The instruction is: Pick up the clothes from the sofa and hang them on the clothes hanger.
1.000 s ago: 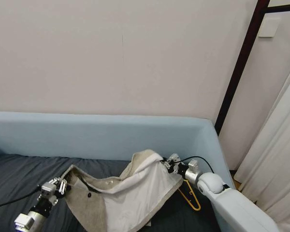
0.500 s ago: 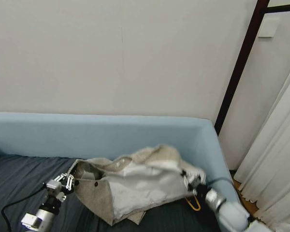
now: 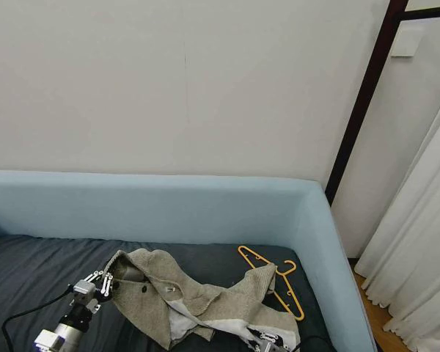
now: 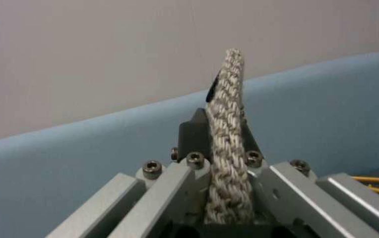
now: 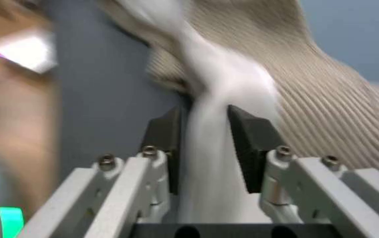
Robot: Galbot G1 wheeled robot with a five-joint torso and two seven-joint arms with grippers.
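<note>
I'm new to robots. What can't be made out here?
Head view: the right gripper is cut off by the bottom edge.
Head view: the knit garment covers the orange hanger's middle.
Right wrist view: motion blur leaves a brownish shape at one side unnameable.
Left wrist view: the garment's edge hides where the left gripper's jaws meet.

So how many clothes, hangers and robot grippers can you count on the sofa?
Clothes: 1, the beige knit garment
Hangers: 1, the orange hanger
Grippers: 2, the left gripper, pinching the garment, and the right gripper, opening
Total: 4
</note>
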